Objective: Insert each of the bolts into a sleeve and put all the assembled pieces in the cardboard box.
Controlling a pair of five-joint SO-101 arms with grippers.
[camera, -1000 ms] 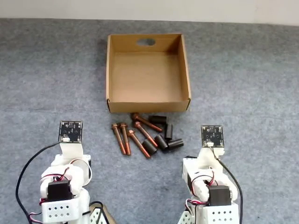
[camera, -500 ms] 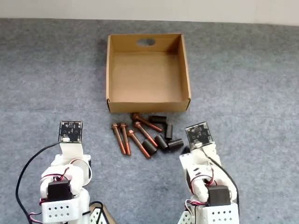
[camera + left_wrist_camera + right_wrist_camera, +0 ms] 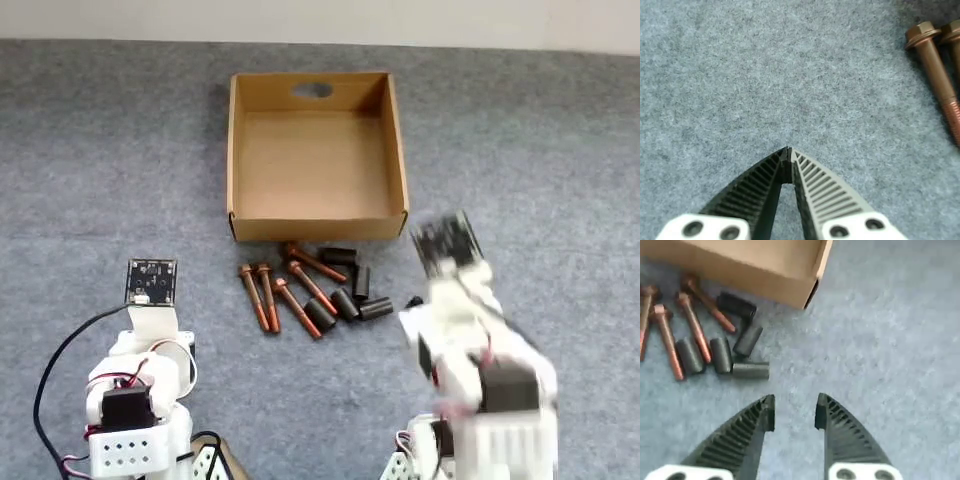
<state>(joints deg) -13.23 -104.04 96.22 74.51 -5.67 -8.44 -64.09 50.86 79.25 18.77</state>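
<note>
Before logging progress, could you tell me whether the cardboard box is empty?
Empty: the cardboard box has a bare floor; the bolts and sleeves lie outside it.

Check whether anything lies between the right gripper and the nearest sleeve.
Nothing visible does: bare carpet is all that lies between the open right gripper and the nearest sleeve, at the edge of the pile.

Showing copper-brown bolts (image 3: 268, 295), black sleeves (image 3: 346, 302) and a plain tan cardboard box (image 3: 316, 228). Lying over flecked grey carpet (image 3: 120, 150). Displaying white arms (image 3: 135, 400).
</note>
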